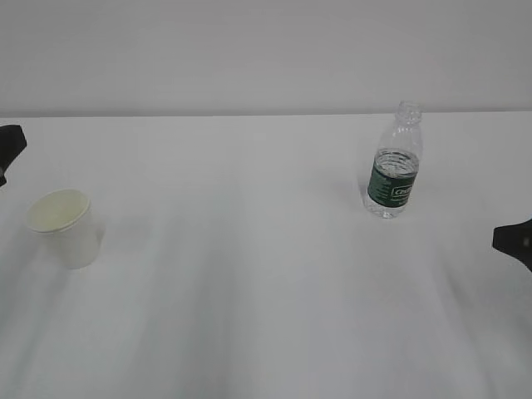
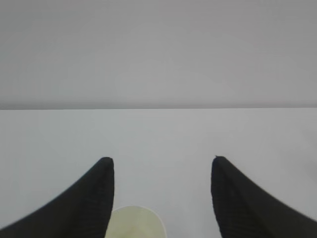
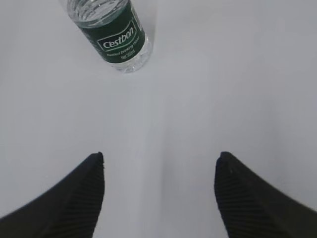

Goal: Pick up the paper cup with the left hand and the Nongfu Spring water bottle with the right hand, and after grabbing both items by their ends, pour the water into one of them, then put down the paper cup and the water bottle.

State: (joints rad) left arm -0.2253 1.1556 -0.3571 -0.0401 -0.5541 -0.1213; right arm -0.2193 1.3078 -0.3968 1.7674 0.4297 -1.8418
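Left gripper part open, right open, both empty: left hand [image 2: 162, 198] above paper cup [image 1: 66, 226], flimsy, grip mid-wall gently; right hand [image 3: 159, 196] short of bottle [image 1: 395, 162], capless, keep upright.

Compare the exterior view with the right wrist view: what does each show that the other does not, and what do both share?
Only the exterior view shows the paper cup, standing upright at the left, and the bottle's uncapped neck. Only the right wrist view shows the right gripper with its jaws wide apart and empty, and the label's lettering at readable size. Both show the water bottle with its dark green label, standing untouched on the white table.
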